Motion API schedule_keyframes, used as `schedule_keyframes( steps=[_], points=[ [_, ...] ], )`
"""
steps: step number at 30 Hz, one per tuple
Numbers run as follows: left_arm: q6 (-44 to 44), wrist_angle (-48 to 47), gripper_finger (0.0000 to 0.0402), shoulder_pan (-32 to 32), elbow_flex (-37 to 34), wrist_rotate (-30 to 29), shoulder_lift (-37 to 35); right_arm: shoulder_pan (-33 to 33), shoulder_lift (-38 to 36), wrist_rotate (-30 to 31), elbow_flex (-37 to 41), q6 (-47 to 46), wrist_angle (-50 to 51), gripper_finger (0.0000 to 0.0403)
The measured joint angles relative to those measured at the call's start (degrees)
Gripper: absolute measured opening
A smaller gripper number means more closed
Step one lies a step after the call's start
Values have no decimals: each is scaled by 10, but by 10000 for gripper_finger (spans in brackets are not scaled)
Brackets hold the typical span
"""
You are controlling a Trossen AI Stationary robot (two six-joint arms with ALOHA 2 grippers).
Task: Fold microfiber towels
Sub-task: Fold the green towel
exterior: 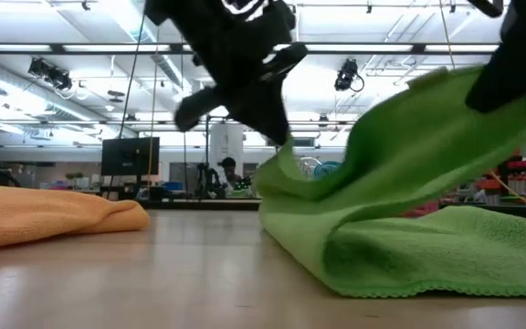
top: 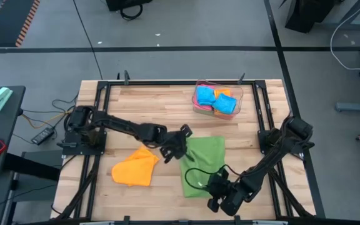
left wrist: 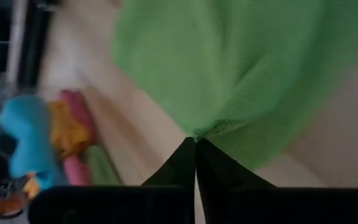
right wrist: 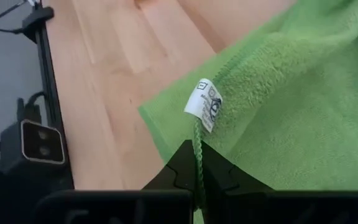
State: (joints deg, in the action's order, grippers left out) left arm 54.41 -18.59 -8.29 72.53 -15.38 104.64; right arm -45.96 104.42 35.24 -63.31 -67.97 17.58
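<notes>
A green microfiber towel [top: 204,164] lies at the table's middle, part of it lifted by both grippers and the rest on the wood [exterior: 427,260]. My left gripper [top: 180,152] is shut on its left side, and my right gripper [top: 216,190] is shut on its near edge. An orange towel [top: 136,169] lies crumpled on the table to the left of the green one. More towels, blue, orange and pink, sit in a clear tray [top: 237,94] at the far edge. My left gripper pinches a bunched bit of the green towel's left edge [left wrist: 199,132] between its two shut fingers, slanting down from the left. That part is raised to a peak [exterior: 278,163] above the table. My right gripper pinches the towel's stitched hem [right wrist: 197,138] beside the white label [right wrist: 205,106], slanting down from the near right. That edge is lifted, and the cloth slopes down from it [exterior: 427,128] to the part on the table.
The tray of towels stands at the far right of the table. Black frame rails [top: 105,94] run along the table's sides. Bare wood shows between the orange towel and the green one [exterior: 199,265] and along the far left.
</notes>
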Motion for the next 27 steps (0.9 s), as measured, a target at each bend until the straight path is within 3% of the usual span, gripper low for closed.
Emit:
schedule_keyframes(
  steps=[4, 10, 15, 27],
  points=[
    [-2, 53, 6, 23, 0, 3, 0, -4, -24, -1, 0, -12, 9, 10],
    [-32, 122, 16, 51, 0, 62, 10, -3, -34, -29, 0, -58, 57, 10],
    [-37, 166, 12, 56, -1, 66, 30, -7, -34, -55, 0, -105, 63, 10],
    [-2, 322, 18, 56, 1, 70, 90, -61, -34, -37, 1, -255, 106, 10]
  ],
)
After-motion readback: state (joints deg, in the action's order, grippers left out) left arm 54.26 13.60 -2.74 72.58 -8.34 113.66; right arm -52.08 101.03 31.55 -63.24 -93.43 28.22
